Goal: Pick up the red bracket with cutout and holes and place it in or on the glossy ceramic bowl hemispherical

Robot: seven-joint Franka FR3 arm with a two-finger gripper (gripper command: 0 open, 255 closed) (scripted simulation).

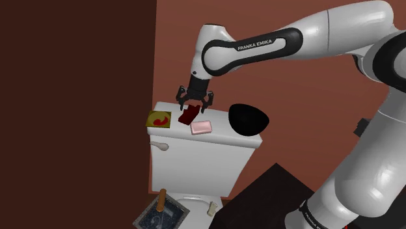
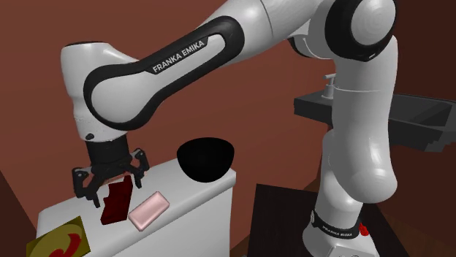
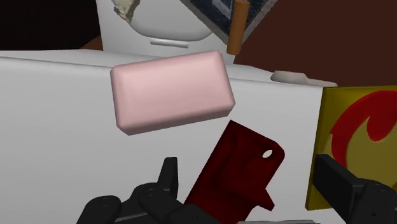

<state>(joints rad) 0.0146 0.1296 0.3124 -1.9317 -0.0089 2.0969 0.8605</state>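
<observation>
The dark red bracket [image 1: 188, 116] [image 2: 117, 202] [image 3: 245, 167] with a small hole near one corner stands tilted on the white toilet tank lid [image 1: 229, 134]. My gripper [image 1: 195, 104] [image 2: 117, 186] [image 3: 247, 175] hangs just above it, open. Its fingers [image 3: 167, 184] straddle the bracket, and a gap shows on the side of the yellow box. The bowl [image 1: 247, 119] [image 2: 206, 157] is glossy black and hemispherical. It rests on the same lid, toward the shoulder view's right of the gripper.
A pink soap bar [image 1: 202, 127] [image 2: 148, 209] [image 3: 172, 89] lies right beside the bracket. A yellow box with a red mark [image 1: 159, 120] [image 2: 62, 241] [image 3: 356, 127] sits at the lid's other end. Reddish-brown walls stand close behind. Below are the toilet seat and a brown-handled tool [image 1: 161, 198].
</observation>
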